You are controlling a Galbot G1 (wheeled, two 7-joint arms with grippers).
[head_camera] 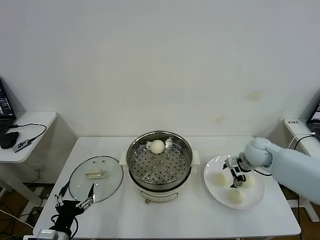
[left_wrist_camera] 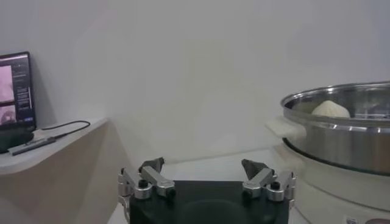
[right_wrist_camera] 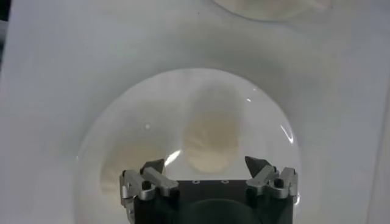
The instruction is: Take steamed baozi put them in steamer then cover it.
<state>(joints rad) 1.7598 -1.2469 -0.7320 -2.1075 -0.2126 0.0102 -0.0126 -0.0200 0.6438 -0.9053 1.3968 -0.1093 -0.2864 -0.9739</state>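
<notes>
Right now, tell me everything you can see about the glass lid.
The glass lid is round and clear with a metal-looking rim and a cream handle on top. It lies flat on the white table, handle up, beside the steamer on the robot's left. It is off the pot, and no gripper touches it.

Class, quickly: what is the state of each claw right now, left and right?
Left claw: open, holding nothing, raised beside the lid.
Right claw: open, holding nothing, over the buns on the plate.
</notes>
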